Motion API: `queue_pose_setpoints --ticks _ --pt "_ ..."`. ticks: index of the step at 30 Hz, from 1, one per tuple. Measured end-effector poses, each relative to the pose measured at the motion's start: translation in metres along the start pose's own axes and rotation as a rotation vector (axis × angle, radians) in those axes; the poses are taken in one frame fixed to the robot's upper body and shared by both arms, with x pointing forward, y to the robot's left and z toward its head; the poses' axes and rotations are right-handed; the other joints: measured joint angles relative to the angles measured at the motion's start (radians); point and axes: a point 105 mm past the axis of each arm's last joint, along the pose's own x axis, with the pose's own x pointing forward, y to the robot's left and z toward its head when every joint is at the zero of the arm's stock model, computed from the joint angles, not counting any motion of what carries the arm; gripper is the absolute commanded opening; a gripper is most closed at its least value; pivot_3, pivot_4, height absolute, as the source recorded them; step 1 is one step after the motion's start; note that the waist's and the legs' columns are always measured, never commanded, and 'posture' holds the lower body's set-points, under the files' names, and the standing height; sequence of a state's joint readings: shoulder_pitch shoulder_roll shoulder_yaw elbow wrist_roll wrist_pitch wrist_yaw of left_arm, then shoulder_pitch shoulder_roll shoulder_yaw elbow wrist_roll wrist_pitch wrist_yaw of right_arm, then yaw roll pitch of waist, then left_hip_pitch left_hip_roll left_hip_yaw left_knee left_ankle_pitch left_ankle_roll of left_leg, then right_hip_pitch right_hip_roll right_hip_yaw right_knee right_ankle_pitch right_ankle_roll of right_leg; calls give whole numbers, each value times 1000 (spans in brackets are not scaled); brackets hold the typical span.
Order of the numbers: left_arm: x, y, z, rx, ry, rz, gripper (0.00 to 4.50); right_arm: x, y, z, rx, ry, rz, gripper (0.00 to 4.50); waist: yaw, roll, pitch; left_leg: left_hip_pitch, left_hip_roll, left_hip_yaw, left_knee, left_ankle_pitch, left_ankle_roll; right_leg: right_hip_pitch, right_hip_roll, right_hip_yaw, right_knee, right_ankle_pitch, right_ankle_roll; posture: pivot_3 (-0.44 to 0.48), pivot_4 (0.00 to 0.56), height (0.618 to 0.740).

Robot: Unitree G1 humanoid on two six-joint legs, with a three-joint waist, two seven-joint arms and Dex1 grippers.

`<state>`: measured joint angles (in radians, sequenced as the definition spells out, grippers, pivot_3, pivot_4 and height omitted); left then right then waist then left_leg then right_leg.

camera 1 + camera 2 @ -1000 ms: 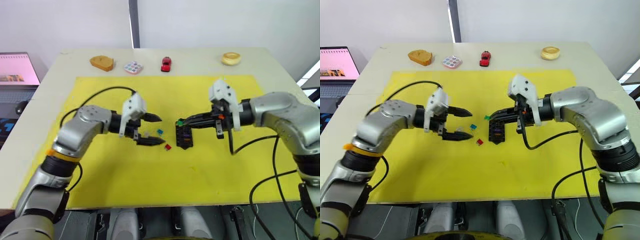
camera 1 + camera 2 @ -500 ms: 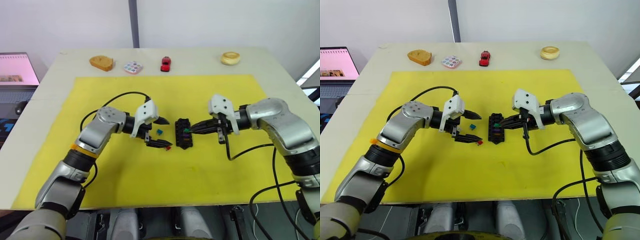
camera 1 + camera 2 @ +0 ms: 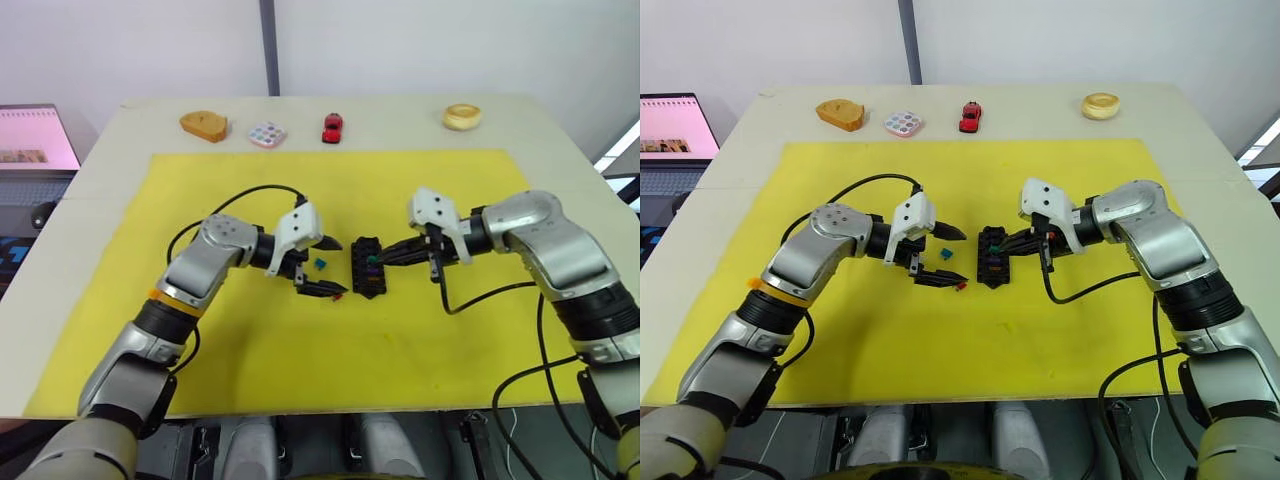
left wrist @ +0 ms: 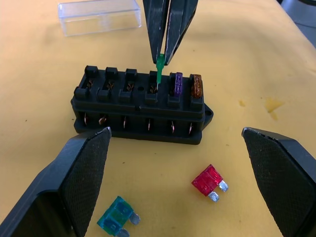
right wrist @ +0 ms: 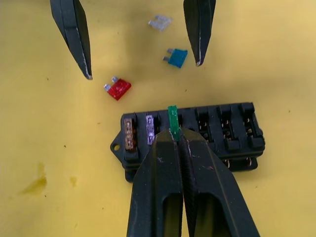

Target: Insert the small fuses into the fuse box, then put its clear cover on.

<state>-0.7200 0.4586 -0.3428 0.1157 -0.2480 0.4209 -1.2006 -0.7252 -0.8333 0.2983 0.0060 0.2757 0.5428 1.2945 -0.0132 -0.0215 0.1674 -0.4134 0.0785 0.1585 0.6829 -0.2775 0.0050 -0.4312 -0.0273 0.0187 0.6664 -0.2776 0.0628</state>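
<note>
- Left tool (image 3: 321,266), centre-left of the left eye view, is released, fingers spread wide, low over the yellow mat (image 3: 250,340), just left of the fuse box.
- Red fuse (image 4: 209,180) and teal fuse (image 4: 116,218) lie flat on the mat between the left tool's fingers, near the box but not touching it.
- Grey fuse (image 5: 160,22) lies on the mat a bit past the teal one, apart from the box.
- Fuse box (image 3: 367,266) sits mid-frame on the mat, between the two tools.
- Purple fuse (image 4: 178,84) and amber fuse (image 4: 196,85) are seated in the two end slots, side by side.
- Right tool (image 3: 388,258), right of centre, is clenched on the green fuse (image 4: 159,73), which stands upright with its blades at the slot next to the purple one; how deep it sits is hard to tell.
- Clear cover (image 4: 99,16) lies on the mat beyond the box in the left wrist view, apart from it.
- Along the far edge of the counter (image 3: 560,130), top of frame: tan block (image 3: 204,125), round paint palette (image 3: 267,134), red toy car (image 3: 332,127), tan round thing (image 3: 462,116).
- Laptop screen (image 3: 35,138) at the far left edge.
</note>
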Motion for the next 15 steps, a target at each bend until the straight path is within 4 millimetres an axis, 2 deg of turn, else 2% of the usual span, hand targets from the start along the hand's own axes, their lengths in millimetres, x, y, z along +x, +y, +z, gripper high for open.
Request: queue_pose_setpoints --ticks 15 --pt "2 -1 2 13 3 2 4471 4 -5 -5 1 27 -11 0 0 0 0 0 0 0 0 1 -2 0 0 0 0 0 0 0 150 740"
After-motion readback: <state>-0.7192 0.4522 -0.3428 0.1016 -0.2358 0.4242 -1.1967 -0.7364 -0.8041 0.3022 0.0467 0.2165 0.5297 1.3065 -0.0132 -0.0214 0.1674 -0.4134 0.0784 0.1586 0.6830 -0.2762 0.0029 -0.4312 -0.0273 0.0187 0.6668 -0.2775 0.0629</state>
